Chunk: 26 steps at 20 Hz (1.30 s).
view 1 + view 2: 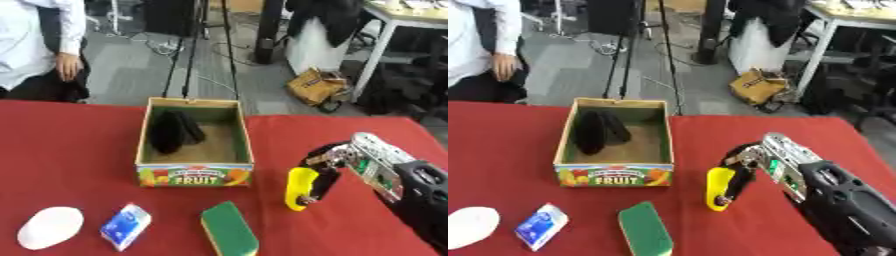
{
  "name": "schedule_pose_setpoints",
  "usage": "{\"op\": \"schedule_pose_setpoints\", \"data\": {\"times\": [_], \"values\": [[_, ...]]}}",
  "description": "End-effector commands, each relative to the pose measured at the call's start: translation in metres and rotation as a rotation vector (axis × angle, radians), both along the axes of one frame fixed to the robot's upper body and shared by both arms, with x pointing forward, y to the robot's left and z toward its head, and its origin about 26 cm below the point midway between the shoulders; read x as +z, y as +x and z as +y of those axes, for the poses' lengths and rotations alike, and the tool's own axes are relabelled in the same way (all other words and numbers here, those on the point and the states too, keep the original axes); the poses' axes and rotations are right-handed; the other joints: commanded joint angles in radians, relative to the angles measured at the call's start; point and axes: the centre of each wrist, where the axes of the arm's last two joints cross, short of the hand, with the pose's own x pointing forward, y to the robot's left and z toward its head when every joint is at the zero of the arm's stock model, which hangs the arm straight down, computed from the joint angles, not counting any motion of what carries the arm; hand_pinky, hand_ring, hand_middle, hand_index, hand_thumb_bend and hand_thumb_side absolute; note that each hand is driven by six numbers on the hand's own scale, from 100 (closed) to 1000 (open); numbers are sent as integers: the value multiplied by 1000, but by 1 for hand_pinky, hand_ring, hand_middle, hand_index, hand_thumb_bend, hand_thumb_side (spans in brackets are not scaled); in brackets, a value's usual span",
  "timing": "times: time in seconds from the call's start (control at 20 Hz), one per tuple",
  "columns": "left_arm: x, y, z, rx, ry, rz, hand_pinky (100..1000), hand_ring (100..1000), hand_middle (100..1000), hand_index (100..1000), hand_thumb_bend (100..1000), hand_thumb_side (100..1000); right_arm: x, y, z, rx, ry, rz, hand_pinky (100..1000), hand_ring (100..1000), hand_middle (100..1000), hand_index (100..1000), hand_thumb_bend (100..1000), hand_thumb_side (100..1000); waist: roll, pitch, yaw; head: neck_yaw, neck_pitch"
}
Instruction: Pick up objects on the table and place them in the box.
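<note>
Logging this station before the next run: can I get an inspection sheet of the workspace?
Surface: red tablecloth.
Job's things: cardboard fruit box holding a black object; yellow curved object; green sponge; blue-white packet; white oval object.
Clutter: nothing seen.
Hands: right hand curled on the yellow curved object; left hand not in view.
Cables: leads on the floor.
Surroundings: tripod legs, brown bag.

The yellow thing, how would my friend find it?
Start at the cardboard fruit box on the red table. Look to its right, where the right hand curls its fingers around the yellow thing. It is the only yellow item, held upright.
</note>
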Motion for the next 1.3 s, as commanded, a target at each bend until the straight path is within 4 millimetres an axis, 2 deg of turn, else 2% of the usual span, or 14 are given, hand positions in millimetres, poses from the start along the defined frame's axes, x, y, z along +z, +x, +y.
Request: {"op": "schedule_pose_setpoints", "data": {"times": [0.05, 1.3], "values": [[10, -3, 2, 4, 22, -28, 934, 947, 802, 858, 100, 990, 19, -1, 0, 2, 8, -46, 720, 815, 719, 921, 339, 519, 5, -25, -2, 1, -7], [10, -4, 3, 6, 29, -22, 933, 947, 802, 859, 100, 986, 47, -4, 4, -2, 14, -108, 724, 810, 673, 874, 274, 535, -1, -36, -11, 5, -2]]}}
